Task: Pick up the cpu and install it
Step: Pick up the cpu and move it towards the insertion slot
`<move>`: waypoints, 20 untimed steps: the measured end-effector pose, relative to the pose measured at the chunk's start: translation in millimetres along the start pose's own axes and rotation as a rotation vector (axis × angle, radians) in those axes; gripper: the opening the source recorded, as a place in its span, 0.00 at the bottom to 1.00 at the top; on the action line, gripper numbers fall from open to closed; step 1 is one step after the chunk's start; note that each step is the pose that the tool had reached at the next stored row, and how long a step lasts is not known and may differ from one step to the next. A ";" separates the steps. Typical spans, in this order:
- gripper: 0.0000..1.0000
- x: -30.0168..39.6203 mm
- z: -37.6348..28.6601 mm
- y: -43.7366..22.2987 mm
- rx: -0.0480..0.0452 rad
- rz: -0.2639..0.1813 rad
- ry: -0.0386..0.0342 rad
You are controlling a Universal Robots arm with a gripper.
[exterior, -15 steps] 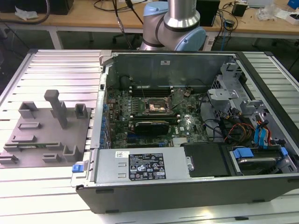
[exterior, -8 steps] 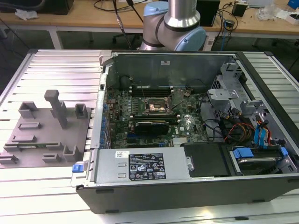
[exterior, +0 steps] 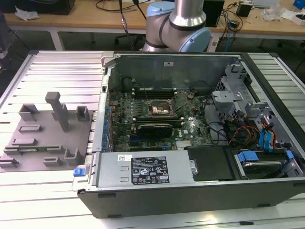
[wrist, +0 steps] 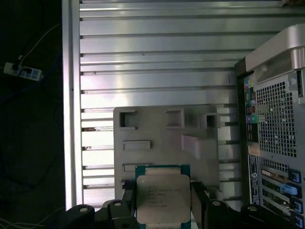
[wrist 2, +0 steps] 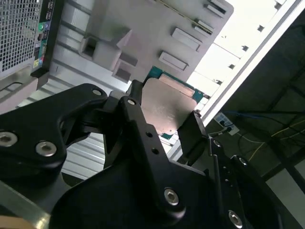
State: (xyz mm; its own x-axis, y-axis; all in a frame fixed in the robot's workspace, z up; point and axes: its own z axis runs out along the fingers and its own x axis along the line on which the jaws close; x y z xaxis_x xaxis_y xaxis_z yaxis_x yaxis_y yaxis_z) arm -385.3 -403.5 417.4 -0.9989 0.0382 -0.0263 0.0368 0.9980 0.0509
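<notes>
– Starting with the exterior view, what do you make out?
– The arm [exterior: 177, 21] rises behind an open computer case [exterior: 190, 195]. Inside it, the dark square socket [exterior: 157, 109] sits on the motherboard [exterior: 193, 128]. The grey tray [exterior: 47, 129] lies on the slatted table [exterior: 57, 62], to the exterior view's left of the case.
– And in the second wrist view?
– The claw [wrist 2: 163, 109] is clenched on the cpu [wrist 2: 167, 100]. The chip sits between the two black fingers [wrist 2: 138, 126], with one edge against each. Its silvery top faces the camera, and a green rim shows along its far edge. The grey tray [wrist 2: 157, 28] lies beyond the fingertips, and a corner of the case [wrist 2: 24, 33] is off to one side of the claw.
– Does the first wrist view agree?
– Yes. The cpu [wrist: 163, 198] is again gripped in the claw [wrist: 163, 206], flat and square between the fingers [wrist: 198, 202]. Ahead of the fingertips is the grey tray [wrist: 162, 138] with its raised blocks, and past that the bare table slats [wrist: 152, 47]. The case's perforated rear panel [wrist: 276, 114] stands to one side of the claw.
</notes>
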 end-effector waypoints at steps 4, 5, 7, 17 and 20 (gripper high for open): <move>0.55 -14.6 0.4 0.5 0.0000 0.000 0.0001; 0.55 -20.4 0.6 0.7 0.0000 0.000 0.0000; 0.55 -30.5 0.8 1.1 0.0000 0.000 0.0000; 0.55 -67.7 1.9 2.4 0.0000 0.000 0.0001; 0.55 -78.8 2.2 2.9 0.0000 0.000 0.0000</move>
State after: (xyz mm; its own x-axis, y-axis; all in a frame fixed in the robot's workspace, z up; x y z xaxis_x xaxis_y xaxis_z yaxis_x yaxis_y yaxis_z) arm -306.4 -403.5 417.4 -0.9989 0.0381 -0.0263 0.0368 0.9980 0.0509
